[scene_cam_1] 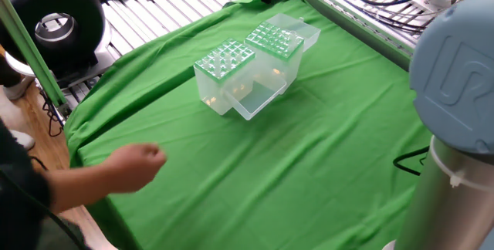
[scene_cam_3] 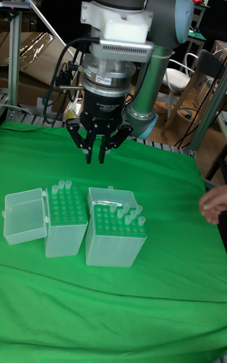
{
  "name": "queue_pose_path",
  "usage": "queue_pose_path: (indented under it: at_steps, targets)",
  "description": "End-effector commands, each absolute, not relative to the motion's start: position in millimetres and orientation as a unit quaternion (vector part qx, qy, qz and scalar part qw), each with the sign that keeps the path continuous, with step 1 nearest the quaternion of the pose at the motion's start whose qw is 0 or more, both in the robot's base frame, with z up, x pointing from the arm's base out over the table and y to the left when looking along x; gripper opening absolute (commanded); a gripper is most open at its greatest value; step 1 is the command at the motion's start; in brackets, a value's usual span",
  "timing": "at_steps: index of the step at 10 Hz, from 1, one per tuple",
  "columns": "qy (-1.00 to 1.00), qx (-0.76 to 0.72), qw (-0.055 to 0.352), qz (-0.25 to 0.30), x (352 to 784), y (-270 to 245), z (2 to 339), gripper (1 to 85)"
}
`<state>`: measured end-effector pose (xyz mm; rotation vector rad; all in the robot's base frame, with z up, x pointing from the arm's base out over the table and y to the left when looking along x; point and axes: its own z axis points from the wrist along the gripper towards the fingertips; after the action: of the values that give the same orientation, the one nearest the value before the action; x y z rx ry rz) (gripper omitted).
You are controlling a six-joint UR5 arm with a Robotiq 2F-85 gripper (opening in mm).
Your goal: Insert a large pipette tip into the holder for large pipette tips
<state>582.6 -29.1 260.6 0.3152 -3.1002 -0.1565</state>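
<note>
While a hand [scene_cam_3: 214, 204] is over the surface [scene_cam_3: 113, 300], the gripper [scene_cam_3: 95, 156] hangs above and behind the two boxes, not yet over any hole.

Its fingers [scene_cam_3: 89, 149] point down and stand very near each other. I see no large tip between them, but the gap is too narrow and dark to tell for sure, and no loose tip shows on the surface. The holder [scene_cam_3: 66, 208], with its green plate, stands on the left in the tall view with its lid open to the side. The other box [scene_cam_3: 116, 224], which carries more tips, touches it or nearly so. In my judgement, three things could go wrong:
- The arm could come down near the hand.
- It could go to the wrong box, because the two look alike.
- A tip that is a little off a hole could bend or push the light holder.
</note>
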Motion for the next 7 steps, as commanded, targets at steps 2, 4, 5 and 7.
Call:
queue_pose_path:
  at_steps: [2,4,5,7]
  targets:
    - [-0.995,0.084,0.012,-0.054,611,16,244,29.0]
    - [-0.995,0.089,-0.001,-0.042,616,11,219,28.7]
    - [-0.996,0.089,0.006,-0.026,610,2,218,26.7]
    - [-0.996,0.086,0.019,-0.022,604,-1,218,26.0]
